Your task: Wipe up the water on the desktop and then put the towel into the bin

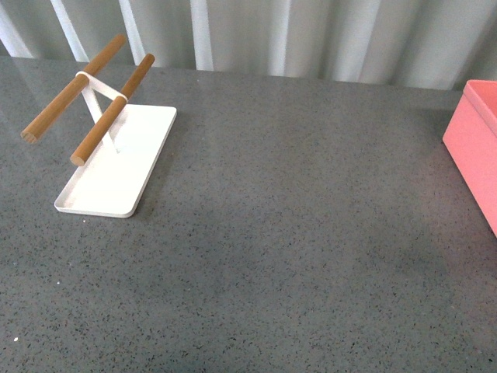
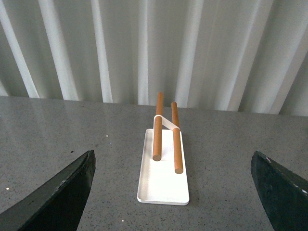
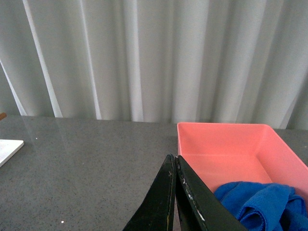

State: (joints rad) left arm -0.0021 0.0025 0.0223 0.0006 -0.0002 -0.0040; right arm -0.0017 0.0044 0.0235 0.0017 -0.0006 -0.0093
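The speckled dark grey stone-like worktop shows no water, and the fuzzy bright blue towel lies bunched inside the salmon-pink rectangular bin, so the task looks essentially finished. The right gripper is pinched together and empty beside the bin; the left gripper spreads wide, facing the white tray with two wooden bars.

Soft, even daylight filters through the pale curtain. The table shows faint sheen, weak shadows. Everything is sharp except the blurred left claw edges.
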